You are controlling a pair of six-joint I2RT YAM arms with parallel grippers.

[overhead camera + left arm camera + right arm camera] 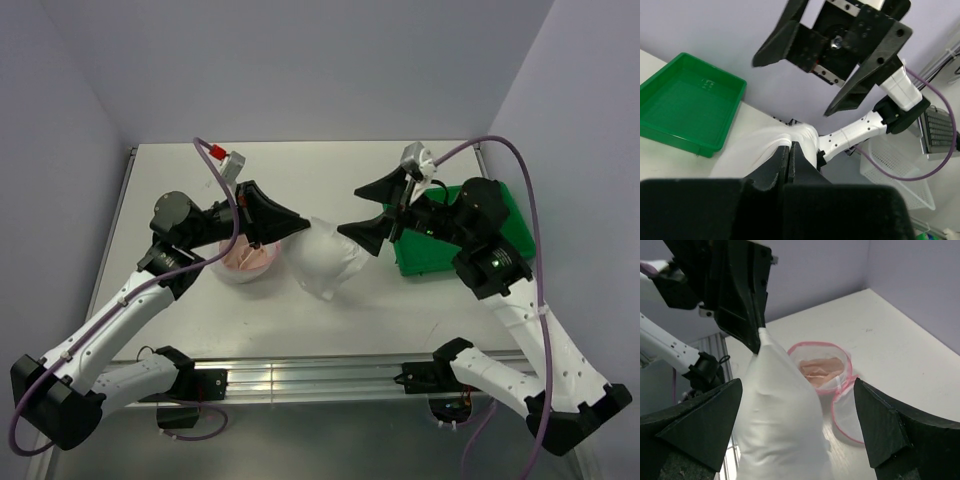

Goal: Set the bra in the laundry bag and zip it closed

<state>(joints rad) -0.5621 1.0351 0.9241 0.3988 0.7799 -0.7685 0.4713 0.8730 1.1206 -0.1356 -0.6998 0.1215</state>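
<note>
Lilac walls on three sides, white tabletop [340, 170] below. Bra [816, 374] already down inside the laundry bag [845, 360], showing in the right wrist view as pink-beige folds under the pink-red rim. Bag standing open, round lid flap [847, 415] fallen to one side and resting on the table, zip not yet run. Sits just below and behind the left gripper [790, 150], and across from the right gripper [350, 211], beyond what hangs between the two.

Left gripper pinched fully together on the peak of a white cloth bundle [322, 262], drawing it up off the table; hard to say what that cloth is. Right gripper spread wide with nothing in it, facing the bundle from the far side. Green tray [685, 100] just behind the right gripper.

Judged soft, limp and very light, both bra and mesh, so likely to slide or fold under any one-sided pull. Probably best taken by pinching the rim close to the zip line with one gripper and the slider with the other. Slider too small to make out. Worth pressing stray bra fabric below the rim first, to keep it out of the teeth.
</note>
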